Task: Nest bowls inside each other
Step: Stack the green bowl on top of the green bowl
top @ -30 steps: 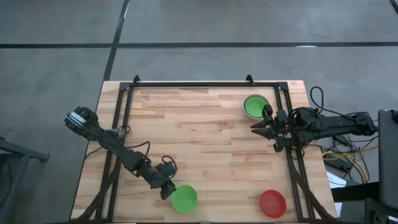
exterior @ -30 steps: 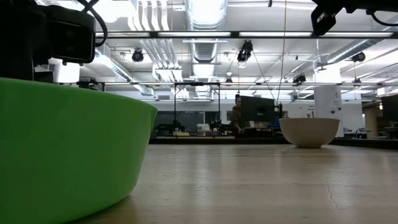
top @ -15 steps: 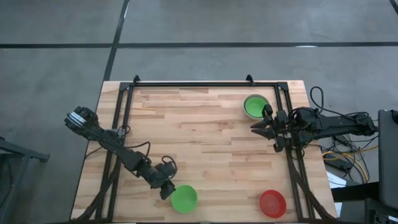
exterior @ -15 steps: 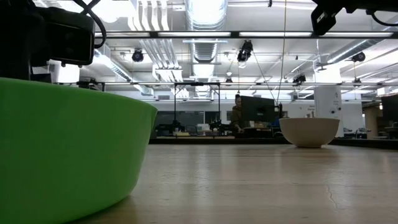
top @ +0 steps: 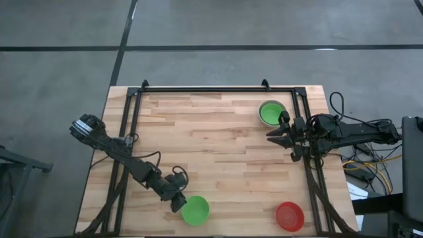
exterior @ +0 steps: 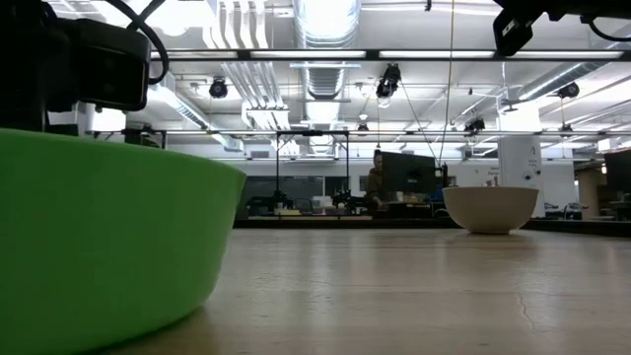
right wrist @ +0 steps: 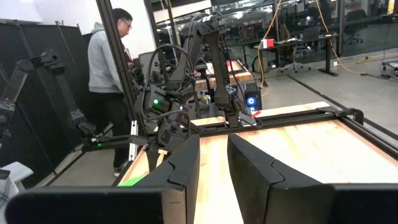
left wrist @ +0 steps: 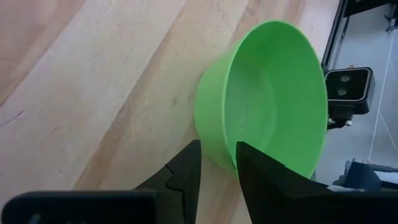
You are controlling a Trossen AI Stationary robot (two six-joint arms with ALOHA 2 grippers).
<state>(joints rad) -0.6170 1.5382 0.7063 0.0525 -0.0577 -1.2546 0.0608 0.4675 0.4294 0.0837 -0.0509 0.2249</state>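
At the table's near edge, the left gripper [left wrist: 214, 165] is poised part open at a green bowl's [top: 195, 210] rim; a red bowl [top: 289, 216] sits nearby. Beyond bare wood, the right gripper [top: 273, 135], slightly parted and empty, hovers beside a green-in-white stack [top: 271, 112].

We see a wooden desk [top: 211, 152] w/ a black metal frame [top: 218, 88] round its edges, on grey floor [top: 59, 66]. A person [right wrist: 109, 74] in a grey hoodie stands beyond it, near monitors [exterior: 409, 176].
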